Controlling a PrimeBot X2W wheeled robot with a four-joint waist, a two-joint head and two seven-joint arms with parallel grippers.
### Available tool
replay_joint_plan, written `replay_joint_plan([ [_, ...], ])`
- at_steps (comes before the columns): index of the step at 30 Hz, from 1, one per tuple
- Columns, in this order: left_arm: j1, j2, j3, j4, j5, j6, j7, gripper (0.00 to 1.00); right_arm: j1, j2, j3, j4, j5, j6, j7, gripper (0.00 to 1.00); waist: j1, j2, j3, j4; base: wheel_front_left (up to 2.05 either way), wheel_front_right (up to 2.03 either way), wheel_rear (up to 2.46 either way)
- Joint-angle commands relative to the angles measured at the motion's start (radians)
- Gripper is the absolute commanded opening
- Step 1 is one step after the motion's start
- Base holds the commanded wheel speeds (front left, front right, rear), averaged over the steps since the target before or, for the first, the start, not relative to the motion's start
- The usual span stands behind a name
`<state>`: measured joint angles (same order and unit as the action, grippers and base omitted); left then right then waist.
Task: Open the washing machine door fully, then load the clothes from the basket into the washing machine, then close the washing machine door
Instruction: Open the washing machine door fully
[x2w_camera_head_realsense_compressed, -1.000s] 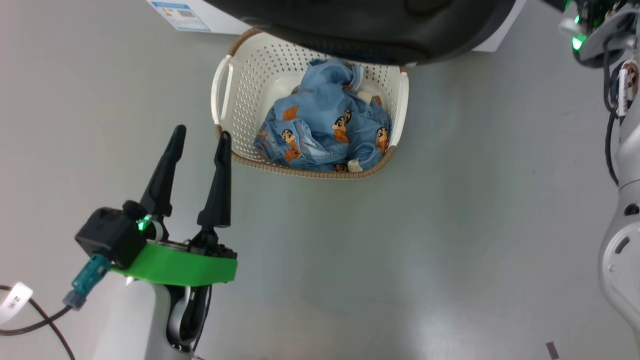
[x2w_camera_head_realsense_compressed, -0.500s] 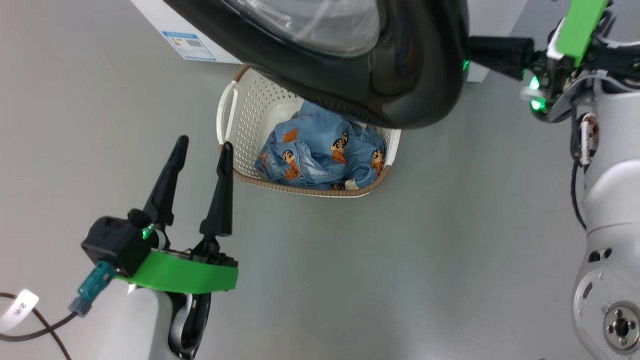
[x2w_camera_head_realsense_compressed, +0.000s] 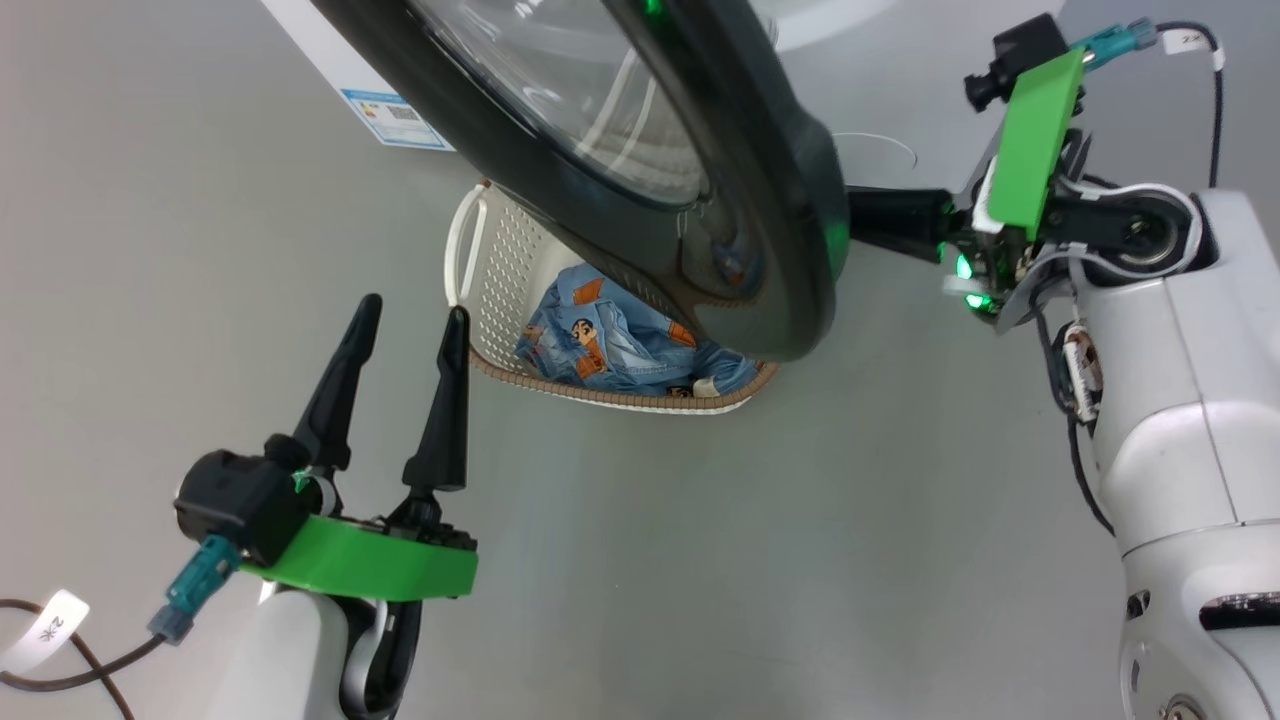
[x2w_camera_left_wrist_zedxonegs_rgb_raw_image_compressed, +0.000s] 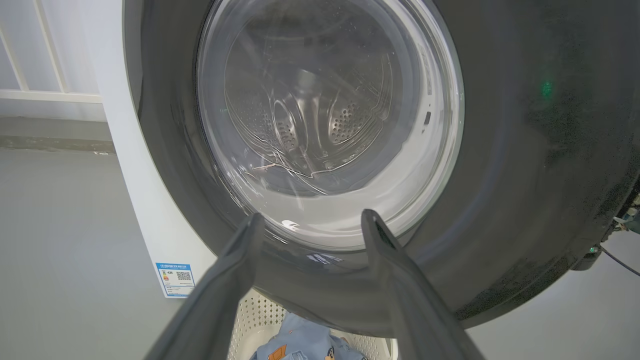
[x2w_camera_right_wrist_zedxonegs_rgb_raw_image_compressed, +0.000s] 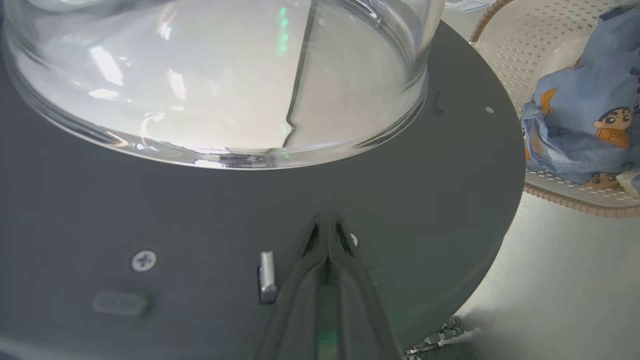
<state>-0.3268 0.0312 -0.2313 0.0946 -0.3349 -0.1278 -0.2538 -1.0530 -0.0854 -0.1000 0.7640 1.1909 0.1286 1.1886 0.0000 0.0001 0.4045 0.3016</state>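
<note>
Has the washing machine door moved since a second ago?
Yes. The camera shifted too, but the washing machine door now hides far more of the basket, having swung out over it.

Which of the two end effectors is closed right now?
The right end effector: fingers together, tips at the washing machine door inner side. The left end effector has its fingers spread apart.

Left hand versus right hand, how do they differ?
The left hand is open; the right hand is shut. The left hand hangs free above the floor beside the basket; the right hand's tips meet the inner face of the door. Both have dark fingers and green mounts.
</note>
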Motion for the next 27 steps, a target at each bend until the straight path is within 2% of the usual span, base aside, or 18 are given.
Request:
replay_joint_plan([
  [1,0.017,0.026,0.030,-0.016,0.012,-0.003,-0.008,1.00,0.017,0.035,0.037,-0.031,0.023,0.002,-0.003,0.00,0.0000,-0.0001,-0.001,0.003,0.00,0.00,0.00],
  [27,0.019,0.029,0.045,0.015,0.064,-0.003,-0.008,1.00,0.101,0.035,0.499,-0.025,0.427,0.002,-0.225,0.00,0.0000,-0.0001,-0.005,0.026,0.00,0.00,0.00],
])
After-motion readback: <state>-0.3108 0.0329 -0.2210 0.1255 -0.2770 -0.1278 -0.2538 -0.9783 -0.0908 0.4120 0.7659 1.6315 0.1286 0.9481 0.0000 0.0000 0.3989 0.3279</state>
